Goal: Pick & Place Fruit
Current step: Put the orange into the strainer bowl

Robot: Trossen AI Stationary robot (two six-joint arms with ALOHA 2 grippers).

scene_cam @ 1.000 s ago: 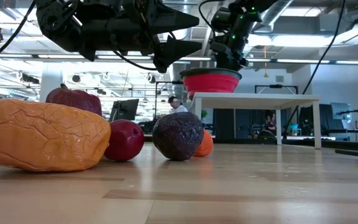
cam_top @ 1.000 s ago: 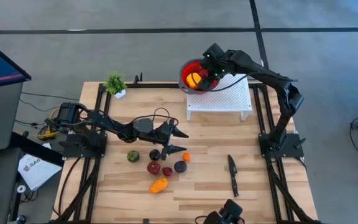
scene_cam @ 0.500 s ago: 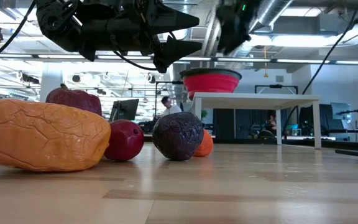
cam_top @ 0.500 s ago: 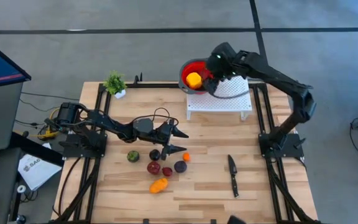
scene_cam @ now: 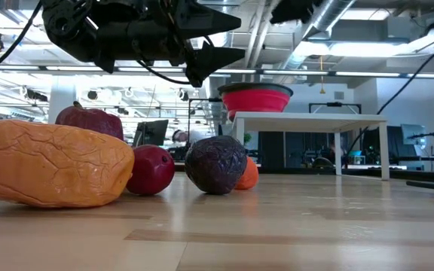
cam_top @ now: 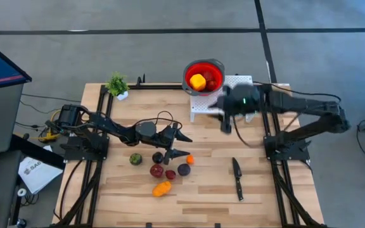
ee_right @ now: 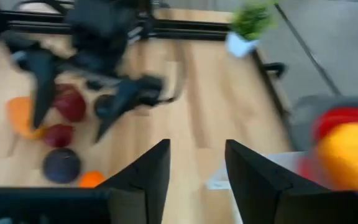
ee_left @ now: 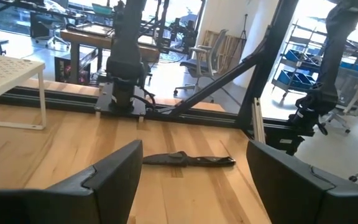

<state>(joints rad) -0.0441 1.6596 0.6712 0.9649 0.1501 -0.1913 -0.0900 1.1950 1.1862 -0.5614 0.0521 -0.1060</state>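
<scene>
The red bowl [cam_top: 204,66] sits on the far left corner of the white perforated stand [cam_top: 233,104]. It holds the larger yellow fruit [cam_top: 197,81] and a dark red piece [cam_top: 211,84]. Several fruits lie on the table: green [cam_top: 135,159], dark red [cam_top: 156,170], purple-black [cam_top: 184,169], small orange [cam_top: 189,160] and orange-yellow [cam_top: 161,188]. My left gripper [cam_top: 181,144] hovers open well above the cluster's far side. My right gripper [cam_top: 227,121] is open and empty in the air by the stand's near edge; its wrist view shows its fingers [ee_right: 151,177] apart, looking toward the cluster [ee_right: 62,165].
A black-handled knife [cam_top: 237,177] lies on the table to the right of the fruit. A small potted plant [cam_top: 117,85] stands at the far left corner. Bare wood lies between the stand and the fruit cluster and along the near edge.
My right gripper has drawn away from over the red bowl, swinging toward the table's near side past the stand's near edge and turning toward the fruit cluster. The yellow fruit stays in the bowl.
</scene>
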